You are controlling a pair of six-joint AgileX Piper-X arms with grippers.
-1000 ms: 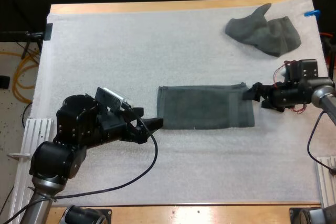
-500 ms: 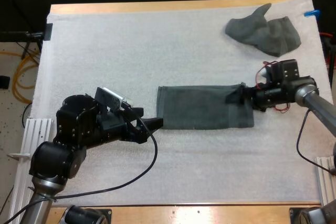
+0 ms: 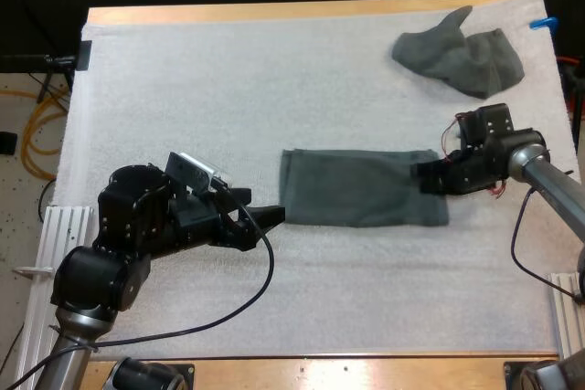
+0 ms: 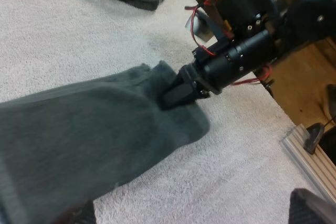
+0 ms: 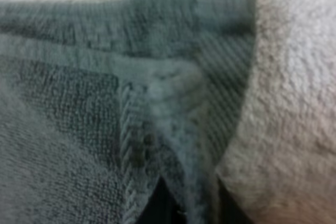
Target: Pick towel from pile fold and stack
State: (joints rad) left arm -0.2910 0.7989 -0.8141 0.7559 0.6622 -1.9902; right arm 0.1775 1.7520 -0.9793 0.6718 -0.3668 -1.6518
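A dark grey-green folded towel (image 3: 361,200) lies flat mid-mat; a crumpled towel (image 3: 460,54) sits near the far-right corner.

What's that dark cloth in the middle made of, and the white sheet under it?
The towel looks like soft grey-green terry cotton: looped, ribbed pile, matte. The mat seems a nubbly white fabric, perhaps terry too.

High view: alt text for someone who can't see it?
A folded towel lies centrally, the right gripper pinching its right end and the left gripper at its left edge. A crumpled towel sits at the far right.
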